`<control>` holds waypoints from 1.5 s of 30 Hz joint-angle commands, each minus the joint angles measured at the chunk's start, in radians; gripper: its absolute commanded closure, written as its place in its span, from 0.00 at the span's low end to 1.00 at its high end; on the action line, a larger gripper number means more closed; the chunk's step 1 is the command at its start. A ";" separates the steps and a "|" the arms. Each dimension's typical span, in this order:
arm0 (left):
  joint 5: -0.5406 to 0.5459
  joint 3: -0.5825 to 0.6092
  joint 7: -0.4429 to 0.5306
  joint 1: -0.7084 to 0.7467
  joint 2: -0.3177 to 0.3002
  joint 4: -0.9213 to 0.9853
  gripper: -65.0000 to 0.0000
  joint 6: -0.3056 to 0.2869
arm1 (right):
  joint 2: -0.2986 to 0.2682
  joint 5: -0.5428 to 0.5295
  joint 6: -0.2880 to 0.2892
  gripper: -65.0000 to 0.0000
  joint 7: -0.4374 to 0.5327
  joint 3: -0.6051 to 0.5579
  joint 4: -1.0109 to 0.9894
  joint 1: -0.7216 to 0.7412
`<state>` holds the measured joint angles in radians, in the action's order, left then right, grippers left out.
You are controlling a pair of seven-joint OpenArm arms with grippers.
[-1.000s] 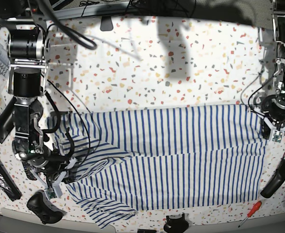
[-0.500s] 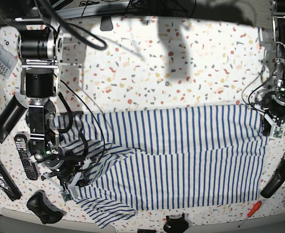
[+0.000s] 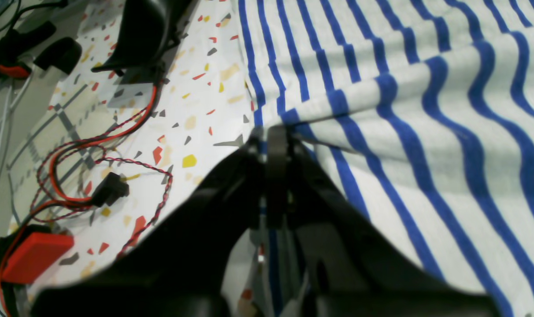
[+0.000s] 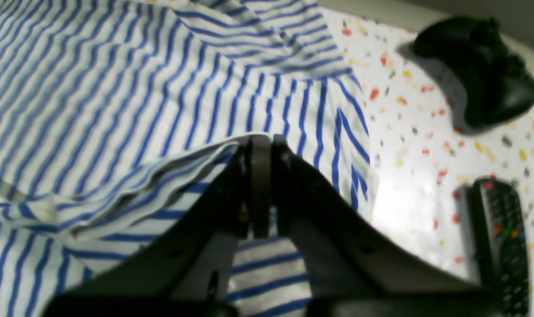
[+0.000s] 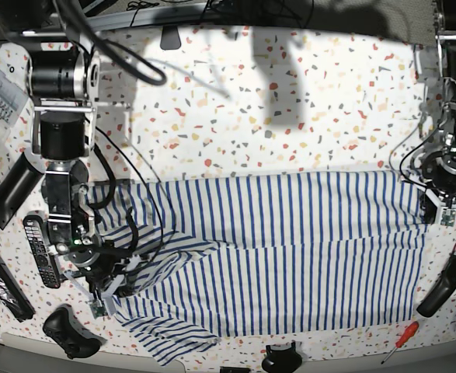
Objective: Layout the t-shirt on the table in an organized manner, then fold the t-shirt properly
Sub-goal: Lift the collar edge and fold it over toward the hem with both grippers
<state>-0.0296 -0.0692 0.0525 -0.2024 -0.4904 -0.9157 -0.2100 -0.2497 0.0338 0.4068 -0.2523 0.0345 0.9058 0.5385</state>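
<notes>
T-shirt [image 5: 274, 249] lies spread across the near half of the surface [image 5: 290, 109], stripes running front to back in the base view, body mostly flat. One end, on the base view's left, is rumpled, with a fold raised and a sleeve [image 5: 169, 346] trailing toward the near edge. Left pincer [image 3: 273, 136] is pressed together on the shirt's edge at the far right corner of the cloth in the base view; wrist view shows striped fabric pulled up into a ridge at the tips. Right pincer [image 4: 260, 143] is likewise pressed together, pinching a raised fold of the shirt at the rumpled end. Beside the right arm on the surface: black game controller [image 4: 478, 92], dark remote control [image 4: 498, 246]. Near the left arm: red and black twisted wires [image 3: 99, 149], and a red-handled screwdriver [image 5: 398, 342] by the near edge.
</notes>
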 commanded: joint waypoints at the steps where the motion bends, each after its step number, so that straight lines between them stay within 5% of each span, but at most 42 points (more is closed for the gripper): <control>1: 0.005 -0.008 0.031 -0.022 -0.019 -0.013 1.00 0.011 | -0.008 -0.006 -0.014 1.00 0.037 0.004 -0.014 0.055; 8: 0.005 -0.008 0.031 -0.022 -0.019 -0.013 1.00 0.011 | -0.002 0.046 -0.023 1.00 0.137 0.004 -0.255 0.166; 15: 0.005 -0.008 0.031 -0.022 -0.020 -0.013 1.00 0.011 | 0.006 0.047 -0.023 1.00 0.212 0.004 -0.272 0.175; 19: 0.005 -0.008 0.031 -0.022 -0.020 -0.013 1.00 0.011 | 0.006 0.171 -0.023 0.59 0.342 0.004 -0.272 0.175; 21: 0.005 -0.008 0.031 -0.022 -0.020 -0.013 1.00 0.012 | 0.006 0.219 -0.024 0.51 0.365 0.004 -0.272 0.176; 33: -0.042 -0.008 0.027 -0.058 -0.020 -0.013 1.00 0.011 | 0.006 0.225 -0.023 0.51 0.338 0.004 -0.272 0.174; 38: -0.137 -0.008 0.075 -0.067 -0.021 -0.013 0.76 0.012 | 0.006 0.225 -0.023 0.51 0.338 0.004 -0.272 0.173; 45: -0.183 -0.008 0.076 -0.100 -0.020 -0.012 0.74 0.011 | 0.006 0.223 -0.023 0.51 0.338 0.004 -0.272 0.174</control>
<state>-0.2184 -0.0692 0.1051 -0.2775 -0.4911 -0.9157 -0.2111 -0.2378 0.2623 0.3920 0.0589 0.0353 0.6159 0.6731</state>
